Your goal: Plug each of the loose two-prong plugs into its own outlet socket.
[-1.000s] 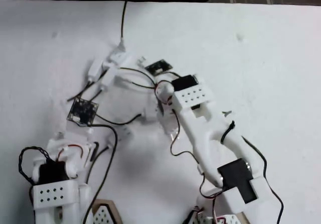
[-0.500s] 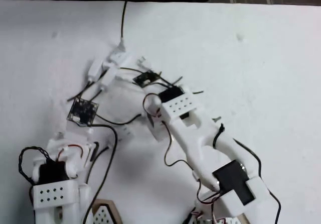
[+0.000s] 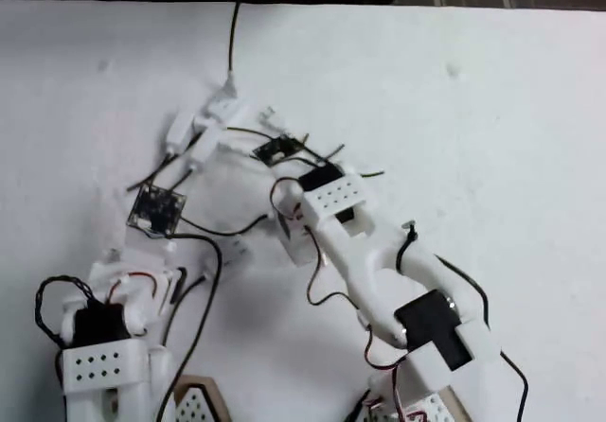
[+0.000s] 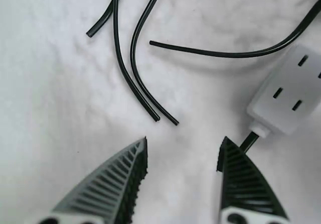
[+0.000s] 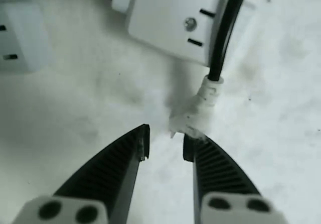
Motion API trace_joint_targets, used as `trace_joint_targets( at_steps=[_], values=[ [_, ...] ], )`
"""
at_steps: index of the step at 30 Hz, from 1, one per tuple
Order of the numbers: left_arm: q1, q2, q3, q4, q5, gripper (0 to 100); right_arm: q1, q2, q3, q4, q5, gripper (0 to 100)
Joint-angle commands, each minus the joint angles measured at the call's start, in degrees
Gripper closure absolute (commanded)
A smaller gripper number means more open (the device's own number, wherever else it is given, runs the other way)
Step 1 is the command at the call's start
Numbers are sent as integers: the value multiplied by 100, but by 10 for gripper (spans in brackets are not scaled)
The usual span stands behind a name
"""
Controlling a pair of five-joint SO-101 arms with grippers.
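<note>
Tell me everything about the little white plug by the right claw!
The plug is small, white and looks like plastic, with a ribbed collar where its black cord goes in. It lies loose on the white table, not in any socket. Its cord runs across the white outlet beside it. Its front end sits right at one fingertip of the open right claw; I cannot tell if they touch.

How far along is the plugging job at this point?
Done: nothing seen; the outlet block in the left wrist view and the socket face in the right wrist view show empty slots. In hand: the right gripper is open with a white plug lying at its tips, not gripped; the left gripper is open, holding nothing. Left: grasping and inserting the plugs.
</note>
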Motion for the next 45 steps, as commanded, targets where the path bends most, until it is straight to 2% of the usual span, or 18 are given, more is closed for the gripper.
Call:
trace_joint_targets(
  at_steps=[1, 26, 32, 45],
  values=[
    [-57, -66, -18, 26, 18, 766, 286, 92, -185, -119, 9, 878],
    [-57, -66, -18, 26, 18, 766, 708, 154, -325, -295, 26, 880],
    [-57, -66, -18, 26, 18, 766, 708, 154, -299, -629, 26, 981],
    [-57, -66, 18, 26, 18, 766, 655, -576, -290, 40, 35, 981]
  ],
)
